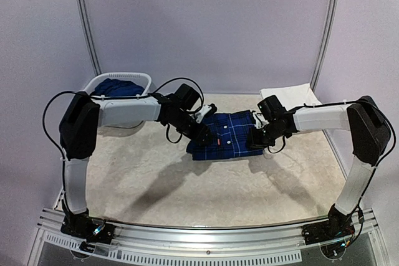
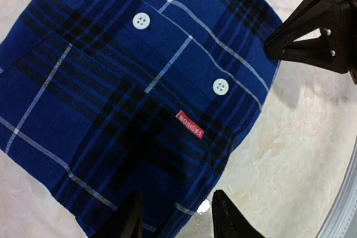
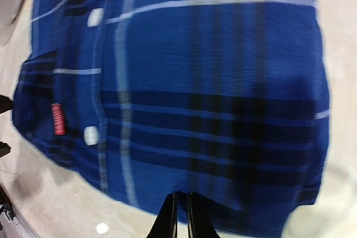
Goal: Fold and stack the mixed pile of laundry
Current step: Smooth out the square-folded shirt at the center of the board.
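Note:
The navy plaid shirt (image 1: 225,135) lies folded in the middle of the table, with white buttons and a red label (image 2: 189,124). It fills the left wrist view (image 2: 111,82) and the right wrist view (image 3: 212,82). My left gripper (image 1: 202,132) hovers open over the shirt's left edge, one finger over cloth and one over the table (image 2: 175,214). My right gripper (image 1: 255,139) is at the shirt's right edge, jaws nearly closed and pinching a small pucker of the cloth (image 3: 182,202). A solid blue piece (image 1: 116,86) lies in the basket. A folded white garment (image 1: 285,95) lies at the back right.
The oval white plastic basket (image 1: 144,79) stands at the back left, behind my left arm. The table has a pale mottled cover (image 1: 187,185). The right gripper's black body shows in the left wrist view (image 2: 318,32). A metal rail runs along the near edge (image 1: 206,235).

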